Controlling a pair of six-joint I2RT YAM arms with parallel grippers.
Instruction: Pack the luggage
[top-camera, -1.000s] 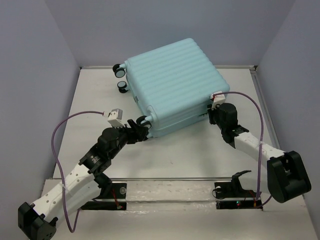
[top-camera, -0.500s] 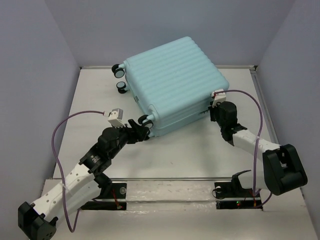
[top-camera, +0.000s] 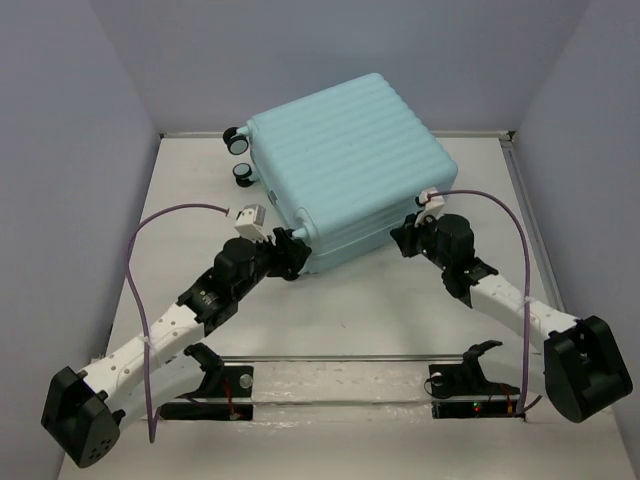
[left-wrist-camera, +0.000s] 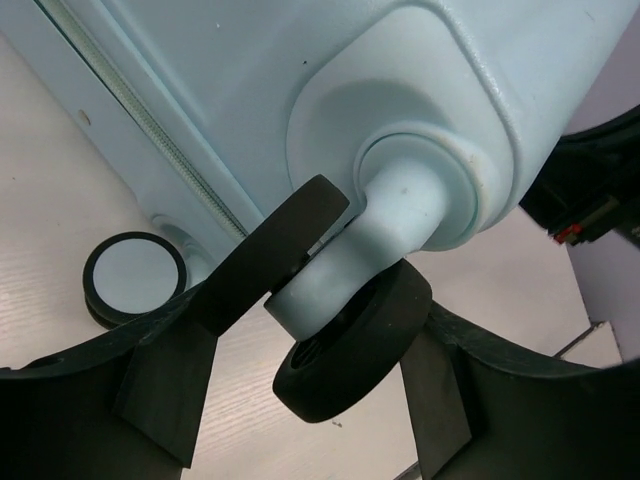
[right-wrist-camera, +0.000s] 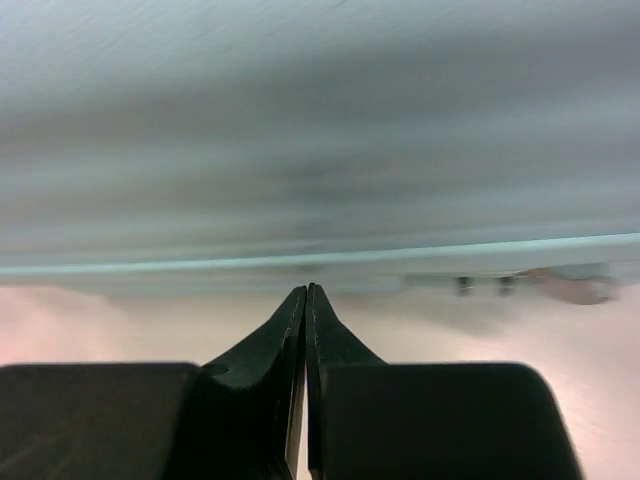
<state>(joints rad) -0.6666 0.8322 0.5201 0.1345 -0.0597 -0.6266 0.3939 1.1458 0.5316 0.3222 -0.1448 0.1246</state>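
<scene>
The luggage (top-camera: 345, 165) is a big pale aqua ribbed suitcase lying closed and flat at the back middle of the table. My left gripper (top-camera: 288, 258) is at its near left corner. There the fingers (left-wrist-camera: 270, 250) clamp the black caster wheel (left-wrist-camera: 350, 345) and its pale stem from both sides. My right gripper (top-camera: 400, 238) is shut with nothing in it, its tips (right-wrist-camera: 306, 290) pointing at the seam low on the luggage's (right-wrist-camera: 320, 120) near side near the middle. I cannot tell whether they touch it.
Two more caster wheels (top-camera: 237, 140) (top-camera: 244, 173) stick out at the suitcase's far left, and another (left-wrist-camera: 135, 275) shows under the shell. Grey walls close in the table (top-camera: 180, 200) on three sides. A metal rail (top-camera: 340, 357) crosses the near edge. Purple cables loop off both wrists.
My left arm has stretched forward and right, closer onto the corner wheel. My right gripper has shut and slid left along the suitcase's near side. The suitcase has stayed put.
</scene>
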